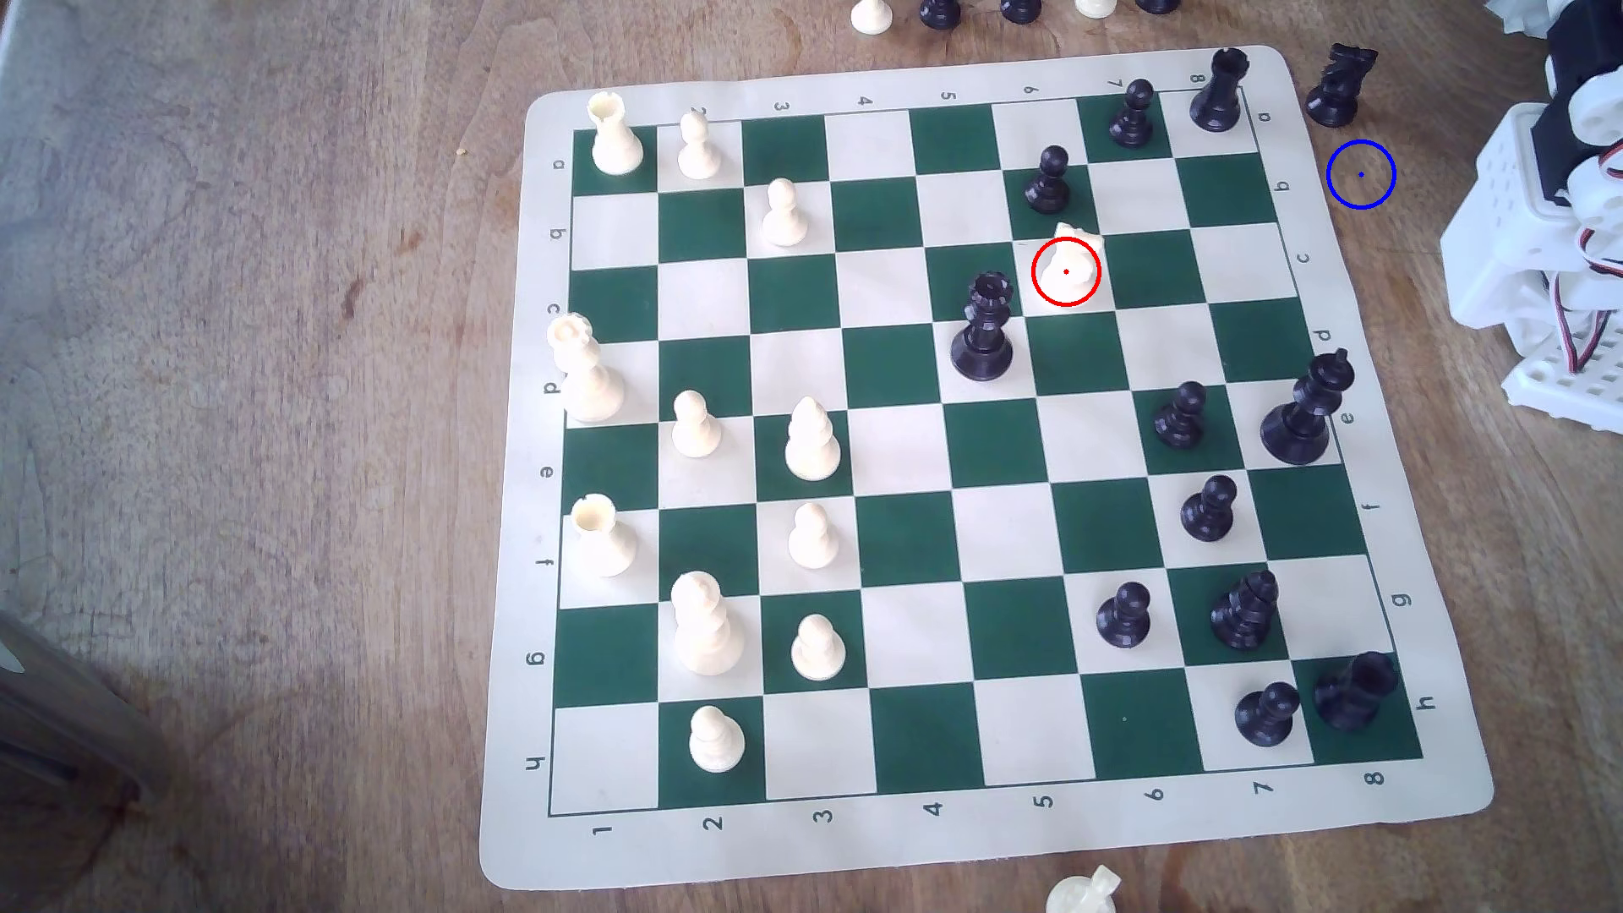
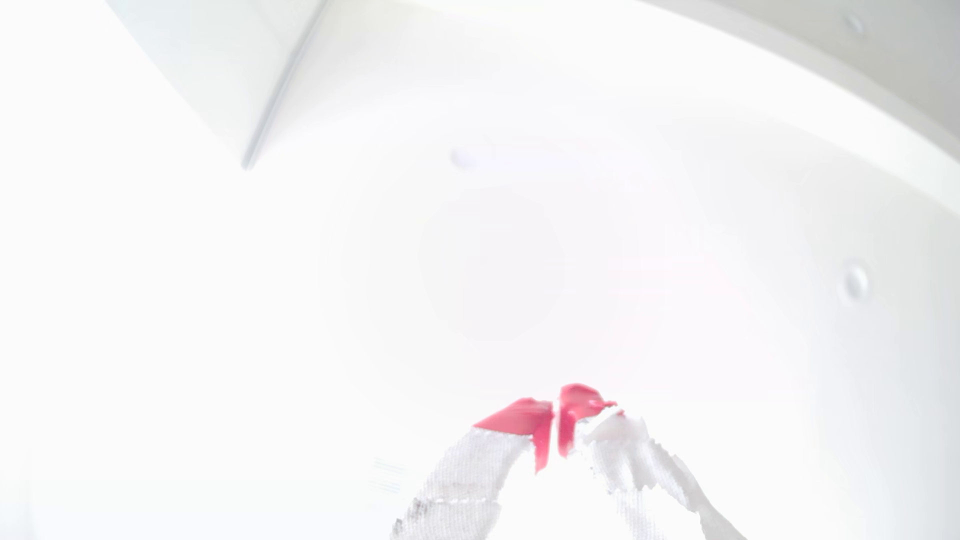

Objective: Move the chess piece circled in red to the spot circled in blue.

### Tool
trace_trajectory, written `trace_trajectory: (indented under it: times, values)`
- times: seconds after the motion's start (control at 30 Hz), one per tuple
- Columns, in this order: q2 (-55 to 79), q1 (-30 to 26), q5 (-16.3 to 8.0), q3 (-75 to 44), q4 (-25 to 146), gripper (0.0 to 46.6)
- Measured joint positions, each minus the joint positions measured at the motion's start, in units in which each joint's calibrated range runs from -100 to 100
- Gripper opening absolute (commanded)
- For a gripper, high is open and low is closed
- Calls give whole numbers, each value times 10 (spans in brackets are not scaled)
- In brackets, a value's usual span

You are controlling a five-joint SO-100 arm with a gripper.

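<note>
I am seeing the gripper [image 2: 556, 431] sitting with red tips pressed together, empty. The white knight [image 1: 1070, 263] is standing mid-board; the blue ring [image 1: 1360, 175] is lying off the board's far right corner.

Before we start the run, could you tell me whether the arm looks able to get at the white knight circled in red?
Probably yes, from above: the white knight stands upright, apart from the black pawn and black queen beside it. The gripper looks shut.
</note>
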Motion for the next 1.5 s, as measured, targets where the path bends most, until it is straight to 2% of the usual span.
trace_trajectory:
  times: [1.0,1.07,1.13,1.2,1.23,1.27,1.4,1.5]
  values:
    - [0,-11,0,0,35,1]
    - [0,-47,-2,0,127,1]
    - [0,-55,-2,0,214,1]
    - [0,-55,10,0,315,1]
    - [0,-54,31,0,427,1]
    - [0,-44,42,0,519,1]
    - [0,-24,51,0,740,1]
    - [1,-16,50,-2,892,2]
